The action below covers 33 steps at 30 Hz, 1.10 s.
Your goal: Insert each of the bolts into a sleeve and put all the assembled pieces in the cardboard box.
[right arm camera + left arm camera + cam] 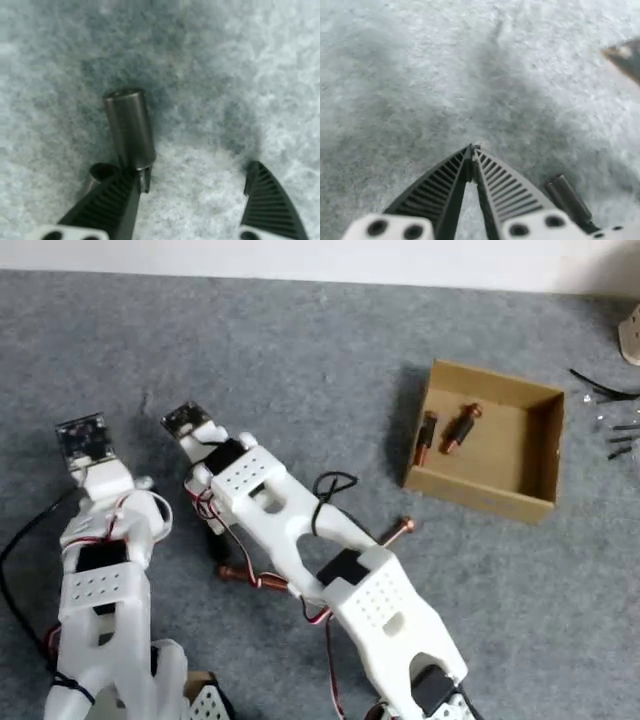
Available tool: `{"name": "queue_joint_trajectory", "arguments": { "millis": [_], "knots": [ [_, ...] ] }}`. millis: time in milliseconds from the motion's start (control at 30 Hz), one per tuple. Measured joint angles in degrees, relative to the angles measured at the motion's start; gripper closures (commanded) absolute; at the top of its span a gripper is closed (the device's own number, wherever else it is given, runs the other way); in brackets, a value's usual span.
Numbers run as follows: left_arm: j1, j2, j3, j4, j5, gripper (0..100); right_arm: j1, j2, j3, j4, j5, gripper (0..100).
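My right gripper (195,170) is open just above the grey carpet. A dark metal sleeve (129,127) lies beside one of its fingers (112,200), its near end touching that fingertip. A second sleeve (101,172) peeks out behind the same finger. My left gripper (472,148) is shut on nothing, with another dark sleeve (567,197) close beside it. Two copper bolts (400,530) (240,573) lie on the carpet, partly under the right arm (300,530). The cardboard box (545,455) at the right holds two assembled pieces (425,437) (460,427).
The left arm (100,570) stands close beside the right arm at the lower left. Small black parts (612,430) are scattered beyond the box at the right edge. A corner of the right arm's camera board shows in the left wrist view.
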Motion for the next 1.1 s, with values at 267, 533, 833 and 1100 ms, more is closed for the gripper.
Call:
{"name": "queue_joint_trajectory", "arguments": {
  "millis": [267, 533, 833, 1100],
  "knots": [
    [-2.81, 0.00, 0.00, -0.35, 0.62, 99, -2.02, 3.25, -2.90, -4.48, 4.84, 72.1],
    [-4.75, 0.00, 0.00, -0.35, 0.62, 99, -2.29, 4.22, -4.84, -3.16, 3.78, 72.1],
    [-6.95, 0.00, 0.00, -2.90, 0.62, 99, -4.04, 4.48, -8.09, -1.05, -1.85, 72.1],
    [-7.03, 0.00, 0.00, -3.69, 0.70, 99, -4.75, 4.57, -11.96, -1.05, -1.85, 72.1]
  ]
}}
